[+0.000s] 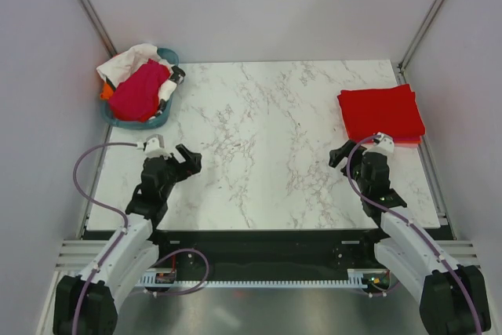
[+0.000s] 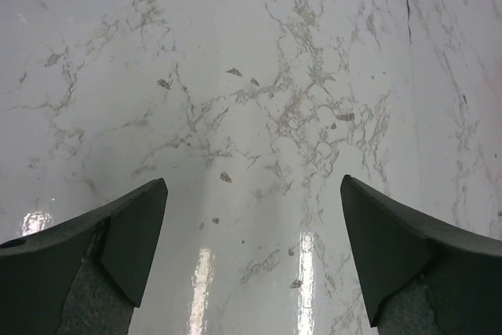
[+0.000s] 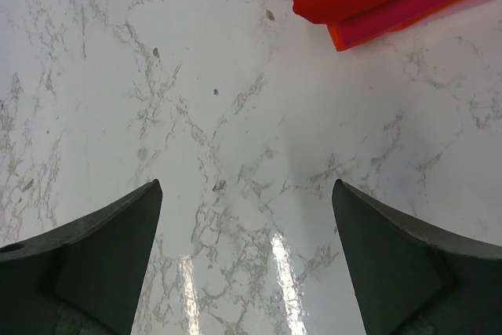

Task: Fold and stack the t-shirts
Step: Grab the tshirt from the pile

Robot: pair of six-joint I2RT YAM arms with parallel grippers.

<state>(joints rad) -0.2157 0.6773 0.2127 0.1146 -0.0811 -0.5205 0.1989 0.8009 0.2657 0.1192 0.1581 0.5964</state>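
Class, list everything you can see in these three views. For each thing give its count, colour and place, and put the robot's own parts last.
folded t-shirt stack: one stack, bright red over a pink layer, far right of the table; number of shirts unclear
loose t-shirt: one, crimson-pink, bunched in the basket
basket: one, teal, table's far left corner
white cloth: one, white, in the basket behind the loose t-shirt
orange item: one, at the basket's left edge; unidentifiable
table: one, white marble, grey veins
left gripper: one, black, open, empty, over bare table
right gripper: one, black, open, empty, just short of the stack
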